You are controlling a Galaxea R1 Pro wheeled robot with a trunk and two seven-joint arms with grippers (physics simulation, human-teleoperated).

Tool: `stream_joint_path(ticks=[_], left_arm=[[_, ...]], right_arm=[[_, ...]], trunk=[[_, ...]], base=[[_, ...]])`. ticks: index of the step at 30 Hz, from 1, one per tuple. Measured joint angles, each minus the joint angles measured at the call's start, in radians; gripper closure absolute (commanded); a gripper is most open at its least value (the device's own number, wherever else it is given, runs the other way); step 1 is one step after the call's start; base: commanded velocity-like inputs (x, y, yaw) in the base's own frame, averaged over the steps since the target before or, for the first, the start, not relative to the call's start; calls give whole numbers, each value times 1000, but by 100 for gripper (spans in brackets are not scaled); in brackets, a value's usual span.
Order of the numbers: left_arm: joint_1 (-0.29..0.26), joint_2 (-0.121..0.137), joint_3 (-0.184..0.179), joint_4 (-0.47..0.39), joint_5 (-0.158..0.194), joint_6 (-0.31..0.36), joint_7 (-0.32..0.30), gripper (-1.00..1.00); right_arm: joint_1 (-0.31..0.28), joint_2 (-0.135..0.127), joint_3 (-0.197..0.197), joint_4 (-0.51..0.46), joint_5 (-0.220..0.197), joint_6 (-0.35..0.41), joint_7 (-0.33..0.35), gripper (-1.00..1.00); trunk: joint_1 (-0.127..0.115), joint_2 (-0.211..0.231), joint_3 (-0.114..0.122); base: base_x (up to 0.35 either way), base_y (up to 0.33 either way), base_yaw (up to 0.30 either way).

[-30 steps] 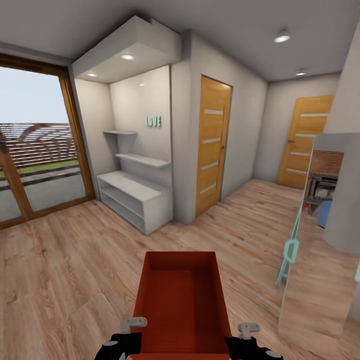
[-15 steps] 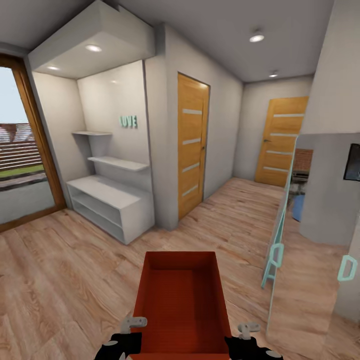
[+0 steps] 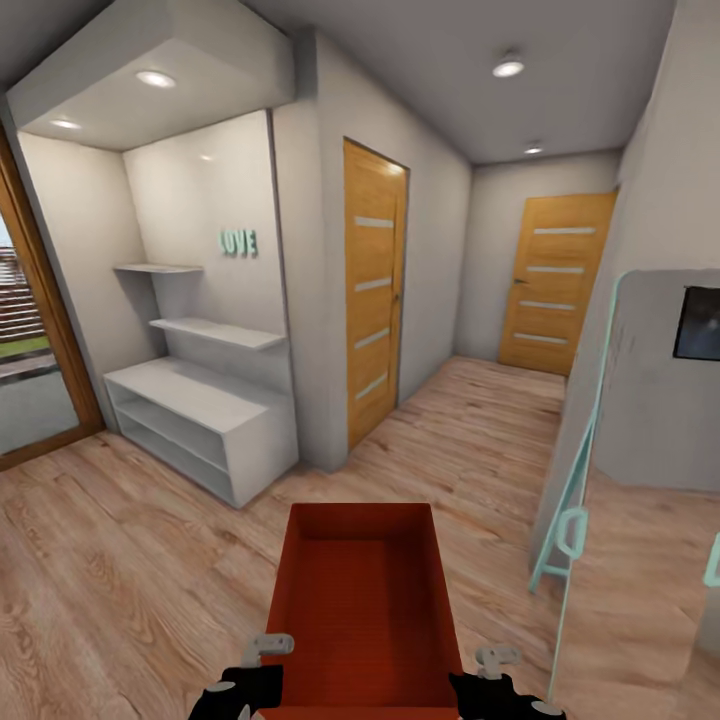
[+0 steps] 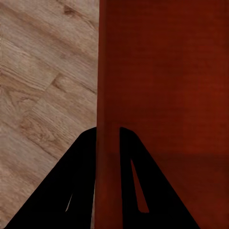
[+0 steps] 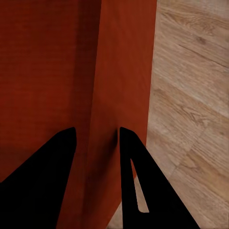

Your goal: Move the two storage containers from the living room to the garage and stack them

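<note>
One orange-red storage container (image 3: 360, 600) hangs open-topped and empty in front of me, above the light wood plank floor (image 3: 130, 560) of the living room. My left gripper (image 3: 262, 672) is shut on its left wall, and my right gripper (image 3: 478, 680) is shut on its right wall. In the left wrist view the black fingers (image 4: 81, 181) straddle the container's (image 4: 162, 71) wall, one inside and one outside. The right wrist view shows the same grip, with the fingers (image 5: 138, 181) either side of the container's (image 5: 47, 57) wall. The other container and the garage are out of view.
A white shelf unit (image 3: 200, 420) stands in a niche at the left, beside a glass door (image 3: 30, 380). An orange-brown door (image 3: 372, 290) is set in the wall ahead. A corridor leads to a second door (image 3: 555, 285). A teal-framed mirror (image 3: 575, 500) leans at the right.
The camera has turned right and moved forward, so the niche, shelves and window slid left in the picture. The container and both grippers keep their place in the view.
</note>
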Motion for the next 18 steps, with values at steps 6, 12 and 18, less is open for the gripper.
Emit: stream_joint_path(ticks=[6, 12, 18], left_arm=[[0, 0, -1, 0, 0, 0, 0, 100], [0, 0, -1, 0, 0, 0, 0, 100], [0, 0, 0, 0, 0, 0, 0, 100]], right_arm=[[0, 0, 0, 0, 0, 0, 0, 100], [0, 0, 0, 0, 0, 0, 0, 100], [0, 0, 0, 0, 0, 0, 0, 100]], trunk=[[0, 0, 0], [0, 0, 0], [0, 0, 0]], base=[[314, 171, -51], [315, 171, -252], [313, 173, -275]])
